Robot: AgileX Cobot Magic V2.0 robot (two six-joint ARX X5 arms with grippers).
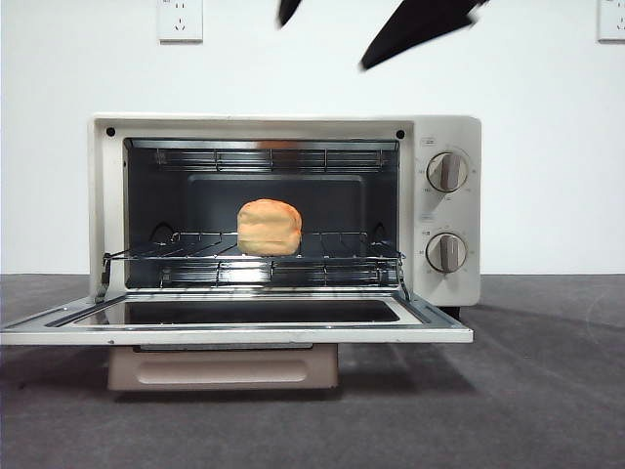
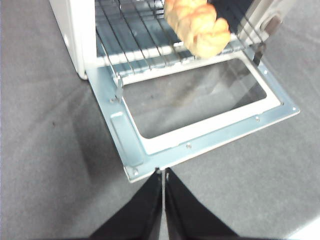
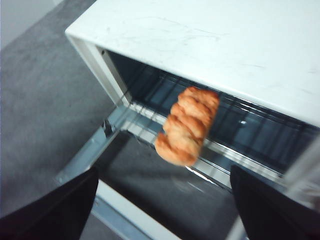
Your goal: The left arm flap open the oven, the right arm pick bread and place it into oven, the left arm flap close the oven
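I see the bread (image 1: 270, 227) lying on the wire rack (image 1: 322, 256) inside the oven (image 1: 444, 210), whose door (image 1: 234, 332) is folded down flat. My right gripper (image 3: 160, 210) is spread wide and empty above it; my left gripper (image 2: 163, 175) is pressed together near the door edge

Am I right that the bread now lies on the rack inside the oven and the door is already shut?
Not quite: the door is open, folded down flat, as the front view shows. The bread does lie on the rack inside the oven.
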